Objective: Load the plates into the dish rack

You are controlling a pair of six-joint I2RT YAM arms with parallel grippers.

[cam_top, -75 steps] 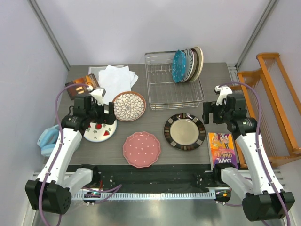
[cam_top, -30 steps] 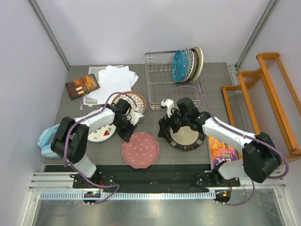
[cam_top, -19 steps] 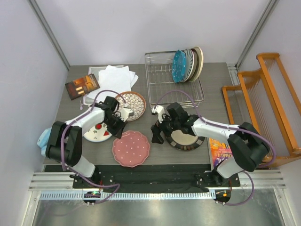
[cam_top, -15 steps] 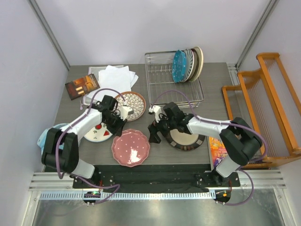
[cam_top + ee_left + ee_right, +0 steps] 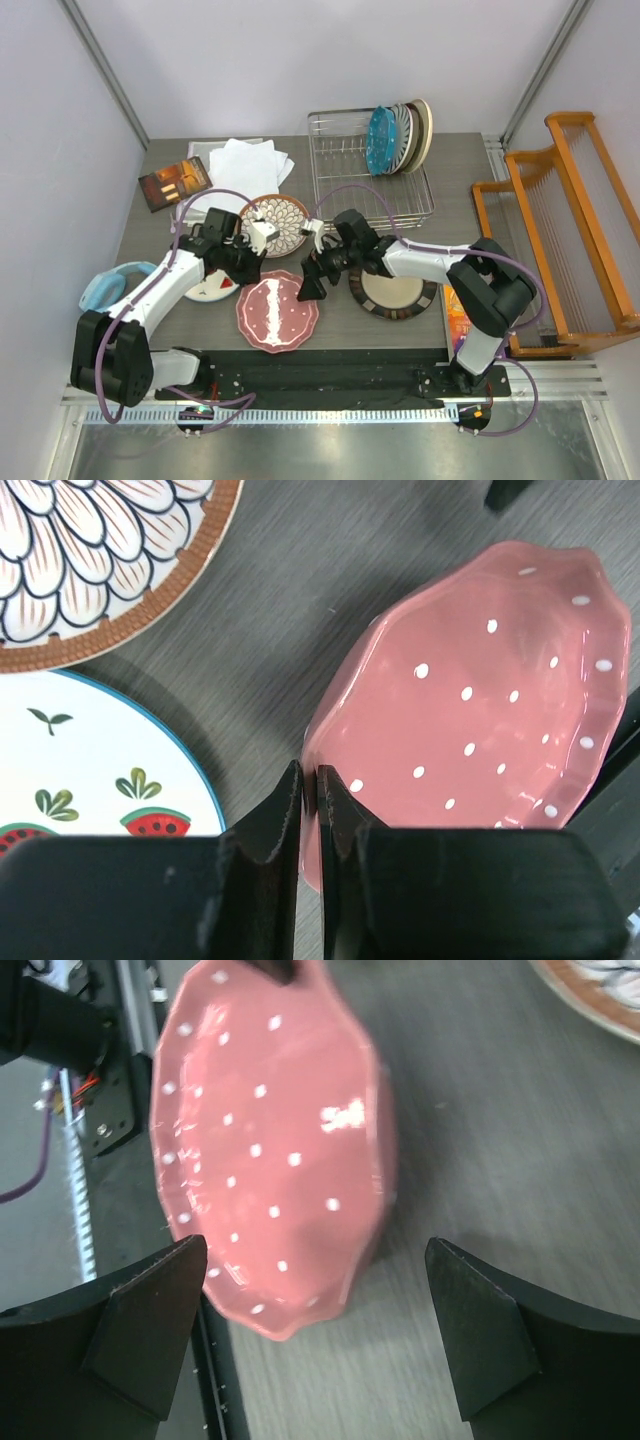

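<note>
The pink scalloped plate (image 5: 277,312) with white dots is tilted near the table's front edge. My left gripper (image 5: 250,272) is shut on its rim, which shows thin between the jaws (image 5: 310,788) in the left wrist view. My right gripper (image 5: 308,287) hangs open over the plate's right side; its fingers (image 5: 150,1320) stand wide apart above the pink plate (image 5: 270,1150), touching nothing. The dark-rimmed plate (image 5: 395,292), the brown petal plate (image 5: 280,225) and the white fruit-print plate (image 5: 208,290) lie flat. The silver dish rack (image 5: 355,195) stands behind them.
Several plates stand upright at the rack's right end (image 5: 400,135). White papers (image 5: 240,165) and a dark booklet (image 5: 175,183) lie at the back left. A pair of blue headphones (image 5: 108,287) sits at the left, and an orange wooden rack (image 5: 570,220) at the right.
The pink plate slid a little to the left and tipped up. My left jaws closed on its rim. My right arm reached left from the dark-rimmed plate to the pink one.
</note>
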